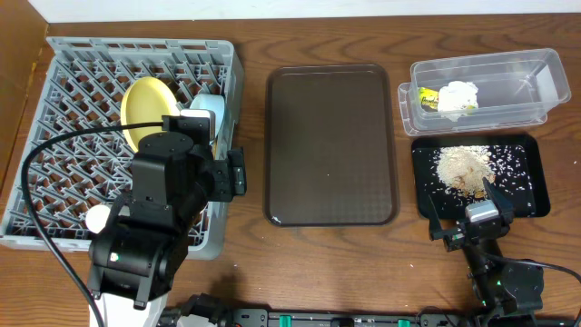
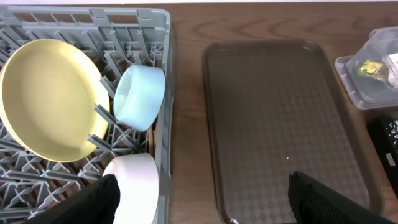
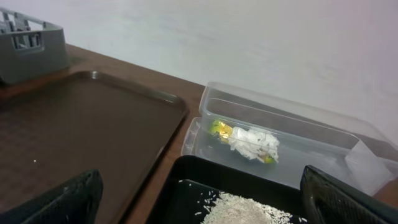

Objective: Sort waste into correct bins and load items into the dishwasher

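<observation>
One plate in rack, tissue in tub

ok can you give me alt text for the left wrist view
A grey plastic dish rack on the left holds a round pale yellow plate on edge, a small light blue bowl beside it and a small white bowl nearer the camera. A brown serving tray lies to its right on the wooden table.

Both arms are mostly matte black tbh. Left arm is chunky w/ blocky joints, a white base section and a thin black cable looping off it. Right arm is slimmer, w/ a grey block on top. Left fingers and right fingers are black too, rough-ish texture.
</observation>
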